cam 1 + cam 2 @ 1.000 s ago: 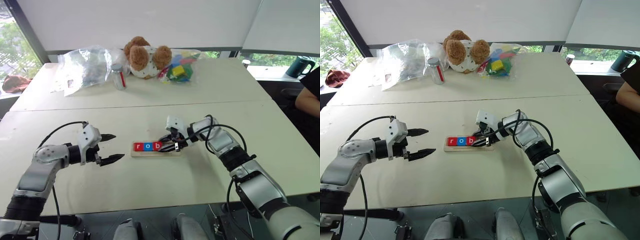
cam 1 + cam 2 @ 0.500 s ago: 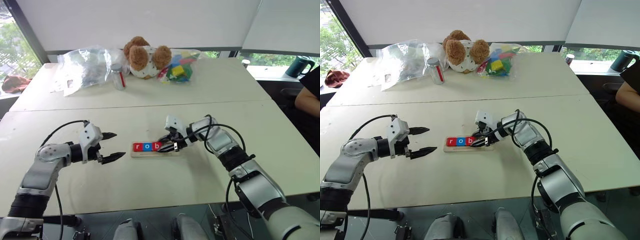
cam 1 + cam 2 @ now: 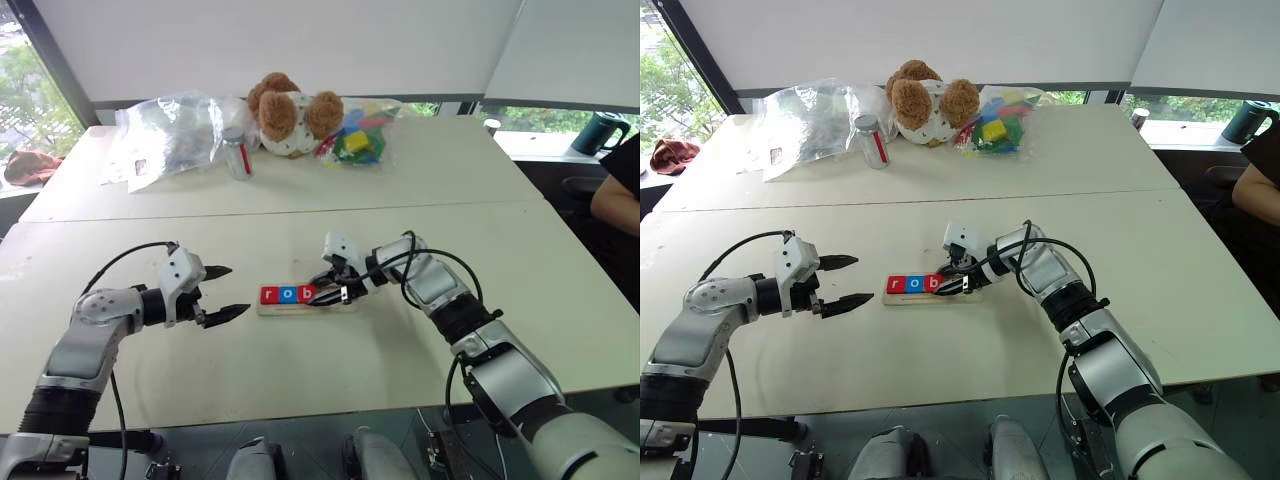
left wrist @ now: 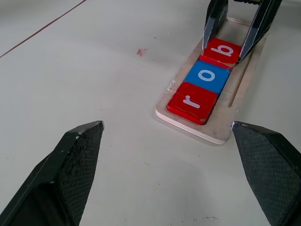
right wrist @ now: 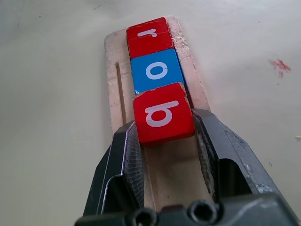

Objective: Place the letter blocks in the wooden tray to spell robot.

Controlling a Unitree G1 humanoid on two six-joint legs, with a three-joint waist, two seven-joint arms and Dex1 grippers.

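The wooden tray (image 4: 237, 101) holds r, o, b tiles; right pincer (image 5: 164, 136) grips the b tile (image 5: 162, 113), left pincer (image 3: 228, 292) gapes.

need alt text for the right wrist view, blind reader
The right hand is shut on a red b block, holding it in the wooden tray directly in front of a blue o block and a red r block. The three tiles form one row on the pale tray, which lies on a plain off-white table.
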